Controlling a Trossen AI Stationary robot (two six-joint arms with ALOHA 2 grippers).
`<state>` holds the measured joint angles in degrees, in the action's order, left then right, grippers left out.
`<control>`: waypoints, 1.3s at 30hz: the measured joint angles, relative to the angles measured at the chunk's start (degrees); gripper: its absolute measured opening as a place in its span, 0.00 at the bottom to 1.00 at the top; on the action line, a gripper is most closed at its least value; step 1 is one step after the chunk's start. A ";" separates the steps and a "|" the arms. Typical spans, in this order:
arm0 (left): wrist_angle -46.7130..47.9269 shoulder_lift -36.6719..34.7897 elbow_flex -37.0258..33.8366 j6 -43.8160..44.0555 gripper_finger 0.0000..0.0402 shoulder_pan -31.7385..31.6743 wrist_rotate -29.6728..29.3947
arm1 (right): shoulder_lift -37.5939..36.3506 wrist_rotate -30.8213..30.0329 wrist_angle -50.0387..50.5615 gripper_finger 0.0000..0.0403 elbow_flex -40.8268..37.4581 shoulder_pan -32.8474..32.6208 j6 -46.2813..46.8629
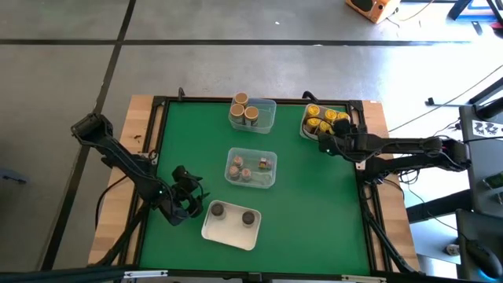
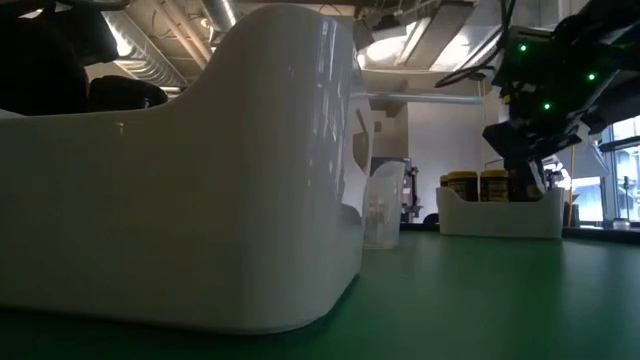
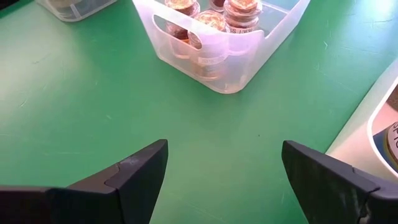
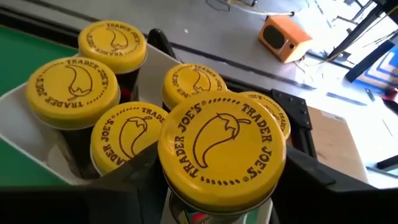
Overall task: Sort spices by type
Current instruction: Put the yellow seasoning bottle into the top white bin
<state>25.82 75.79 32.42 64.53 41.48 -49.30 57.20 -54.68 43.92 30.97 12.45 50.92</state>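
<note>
Green worktop (image 1: 330, 204) framed in black rail, with grey floor all round, carries four small trays as a two-armed robot sorts spice jars by type. A yellow-lidded jar (image 4: 221, 149) sits clamped between the fingers of the right claw (image 1: 328, 141), held at the near edge of the white tray (image 2: 500, 215) at the far right corner, where five more yellow-lidded jars (image 4: 73, 87) already stand packed together. Across the worktop, a clear tray (image 1: 253, 115) at the far middle holds three tan-topped jars (image 1: 240, 100); a second clear tray (image 3: 219, 56) at the centre holds a few mixed jars not yet sorted; a white tray (image 1: 232, 224) near the front edge holds two dark grey-topped jars (image 1: 215, 210). The left claw (image 1: 187, 196) waits just beside that front tray, its fingers spread wide with nothing between them, facing the centre tray.

The step in hand appears to be setting the yellow jar among its fellows. The tray looks nearly full, so the jar should be brought over whatever gap remains, kept upright, and lowered straight down so its base clears the tray wall and its lid does not knock the neighbours. Release is best left until the base rests on the tray floor, and the fingers then lifted straight up clear of the other lids.
</note>
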 joint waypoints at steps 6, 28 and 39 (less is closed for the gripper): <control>0.00 0.00 0.00 0.00 0.77 0.00 -0.02 | -0.05 -0.72 -3.04 0.58 -1.84 0.00 0.05; 0.02 0.00 0.00 0.07 0.77 -0.01 0.00 | -4.00 -1.56 10.16 0.55 0.80 -4.02 7.87; -0.15 0.00 0.00 0.04 0.77 -0.01 0.02 | -3.43 -1.82 3.10 0.55 -5.35 -4.57 11.89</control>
<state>25.67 75.79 32.42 64.57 41.47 -49.28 53.77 -56.50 47.02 25.62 7.88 62.81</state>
